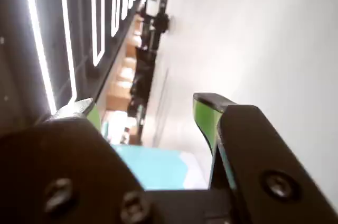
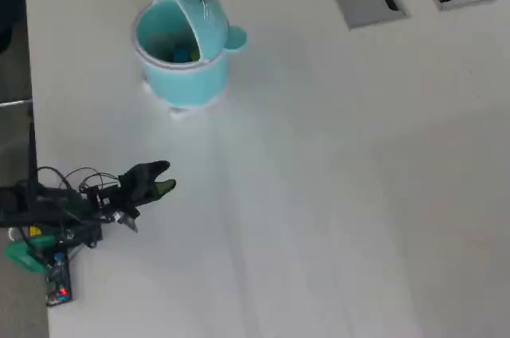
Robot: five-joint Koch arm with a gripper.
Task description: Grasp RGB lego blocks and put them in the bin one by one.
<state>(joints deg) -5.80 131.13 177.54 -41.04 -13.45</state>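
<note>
Gripper [image 1: 150, 110] jaws stand spread in the wrist view, green-lined tips apart with nothing between them. Overhead, the gripper [image 2: 163, 186] sits at about 8 o'clock on the white table [image 2: 335, 194], pointing toward 3 o'clock. The bin [image 2: 182, 45] stands well apart at 11 o'clock, lid flipped up, blocks [image 2: 182, 53] lying inside it.

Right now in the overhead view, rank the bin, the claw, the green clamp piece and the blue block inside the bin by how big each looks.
1. The bin, clearly largest.
2. The claw.
3. The green clamp piece, smaller than the claw.
4. The blue block, smallest, a speck inside the bin.
</note>
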